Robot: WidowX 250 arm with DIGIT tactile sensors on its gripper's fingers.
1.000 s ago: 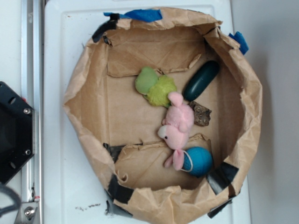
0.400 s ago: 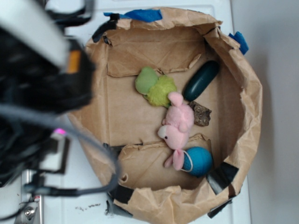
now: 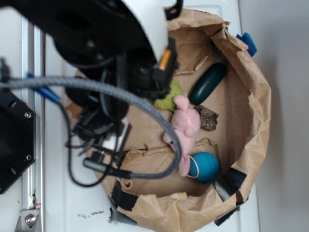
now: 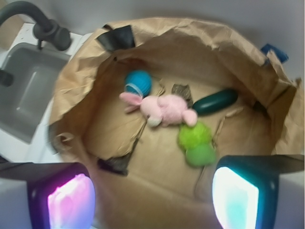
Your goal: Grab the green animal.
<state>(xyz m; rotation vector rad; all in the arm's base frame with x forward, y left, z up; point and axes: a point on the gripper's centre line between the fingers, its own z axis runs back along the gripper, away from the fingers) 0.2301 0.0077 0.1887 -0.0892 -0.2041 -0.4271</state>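
Note:
The green animal (image 4: 196,143) is a fuzzy lime plush with a smooth pale green part, lying on the paper floor of the bag. In the wrist view it sits just above and inside the right finger (image 4: 236,198). My gripper (image 4: 152,202) is open above the bag floor, with only bare brown paper between its lit pads. In the exterior view my arm (image 3: 96,48) covers the bag's upper left. Only a lime edge of the green animal (image 3: 169,100) shows beside it.
A pink plush (image 4: 164,109) lies right beside the green animal. A dark green oblong (image 4: 215,101), a brown chunk (image 4: 181,90) and a blue ball (image 4: 138,82) are nearby. Crumpled paper walls (image 3: 256,111) ring everything. A sink (image 4: 24,90) lies outside, at the left of the wrist view.
My arm has swung in from the left over the bag's upper left and now hides most of the green animal in the exterior view. The toys have not moved.

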